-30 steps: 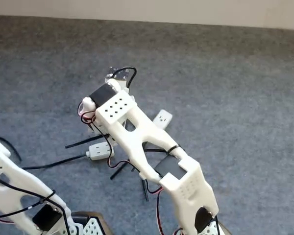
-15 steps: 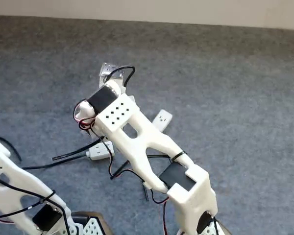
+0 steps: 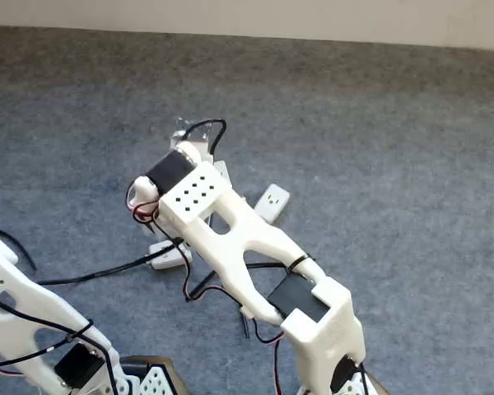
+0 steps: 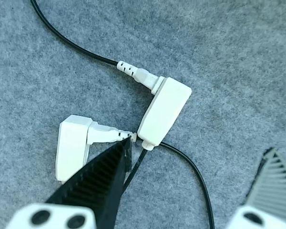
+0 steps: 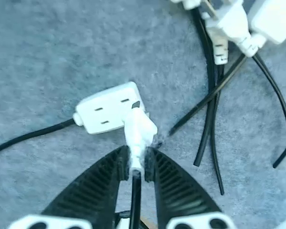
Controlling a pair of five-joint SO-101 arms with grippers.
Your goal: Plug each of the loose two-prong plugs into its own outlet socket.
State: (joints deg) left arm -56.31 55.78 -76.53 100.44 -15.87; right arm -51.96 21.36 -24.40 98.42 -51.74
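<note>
My right gripper [image 5: 136,162] is shut on a white two-prong plug [image 5: 139,129] with a black cord. The plug's front is held above the end socket of a white three-socket outlet [image 5: 105,112], which has its own black cord. In the high view that outlet [image 3: 169,255] lies half hidden under the right arm [image 3: 230,239]. My left gripper [image 4: 200,148] is open above two white outlet blocks: one [image 4: 164,112] with a cord, the other [image 4: 71,143] with a white plug [image 4: 105,133] seated in it.
Grey carpet covers the floor. Several loose black cords [image 5: 209,95] and more white plugs [image 5: 229,24] lie beyond the right gripper. Another white outlet [image 3: 272,202] sits right of the right arm. The left arm [image 3: 25,313] is folded at the lower left.
The right arm moved only slightly. The black cord beside the three-socket outlet slid down-left, and the outlet stayed where it was.
</note>
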